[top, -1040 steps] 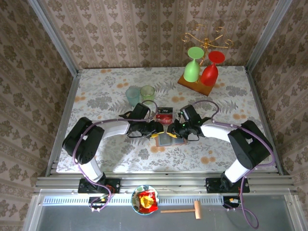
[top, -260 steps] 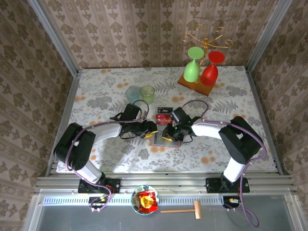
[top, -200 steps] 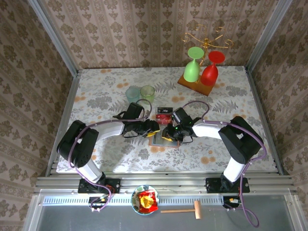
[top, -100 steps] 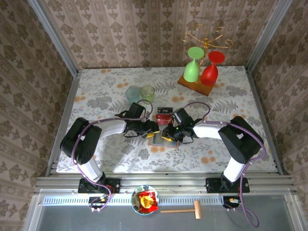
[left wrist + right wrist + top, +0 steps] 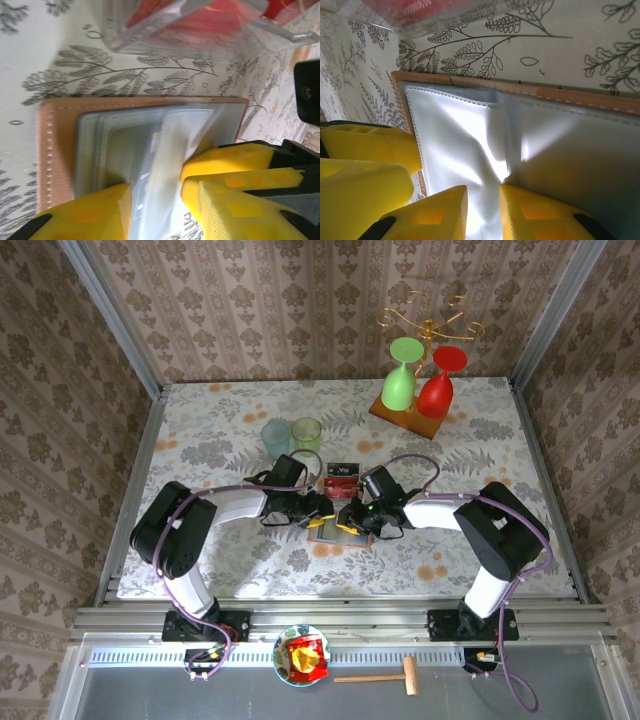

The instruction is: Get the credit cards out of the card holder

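The card holder [image 5: 336, 532] lies open on the table, tan leather [image 5: 55, 150] outside and grey-blue [image 5: 580, 150] inside. My right gripper [image 5: 350, 517] is part open over a grey flap of it, which runs between its yellow fingers [image 5: 482, 200]. My left gripper [image 5: 317, 510] is over the holder's other side, open; its fingers stand either side of the same flap [image 5: 162, 195] without pinching it. Red and dark credit cards [image 5: 341, 481] lie on the table just behind the holder. Both wrist views show them red through something clear [image 5: 200, 20] [image 5: 415, 7].
Two small cups, teal [image 5: 275, 437] and green [image 5: 306, 432], stand behind the left gripper. A wooden board [image 5: 405, 418] with a green and a red goblet is at the back right. A bowl with a snack packet [image 5: 302, 655] and a mallet [image 5: 385, 676] lie on the front ledge.
The left gripper has edged right onto the holder and its fingers have drawn slightly closer. The right gripper stays part open at the flap and has barely moved.
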### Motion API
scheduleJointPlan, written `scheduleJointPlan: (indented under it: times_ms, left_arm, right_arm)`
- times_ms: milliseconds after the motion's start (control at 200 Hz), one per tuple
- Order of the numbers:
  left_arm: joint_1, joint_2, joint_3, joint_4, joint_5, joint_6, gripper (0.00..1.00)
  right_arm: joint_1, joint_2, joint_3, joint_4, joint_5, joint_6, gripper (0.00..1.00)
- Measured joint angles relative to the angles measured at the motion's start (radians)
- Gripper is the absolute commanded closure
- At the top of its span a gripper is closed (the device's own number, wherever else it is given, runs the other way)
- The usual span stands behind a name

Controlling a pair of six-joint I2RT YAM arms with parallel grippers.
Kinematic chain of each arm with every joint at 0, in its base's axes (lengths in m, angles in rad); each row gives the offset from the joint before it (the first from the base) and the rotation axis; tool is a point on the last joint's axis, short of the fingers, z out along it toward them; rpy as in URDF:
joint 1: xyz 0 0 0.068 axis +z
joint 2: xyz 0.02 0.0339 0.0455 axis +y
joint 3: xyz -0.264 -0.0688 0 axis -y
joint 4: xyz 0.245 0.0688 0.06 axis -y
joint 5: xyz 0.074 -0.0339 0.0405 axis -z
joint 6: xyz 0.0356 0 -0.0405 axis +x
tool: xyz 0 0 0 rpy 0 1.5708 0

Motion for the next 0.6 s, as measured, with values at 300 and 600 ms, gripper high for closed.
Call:
scheduleJointPlan:
  times_ms: [300, 600]
  left_arm:
    - [-0.002, 0.000, -0.002, 0.074, 0.029, -0.030, 0.63]
    - [-0.016, 0.000, 0.007, 0.069, 0.037, -0.030, 0.59]
  right_arm:
    - [-0.002, -0.034, -0.004, -0.013, 0.003, 0.000, 0.76]
    - [-0.014, -0.209, 0.008, -0.166, 0.064, -0.050, 0.76]
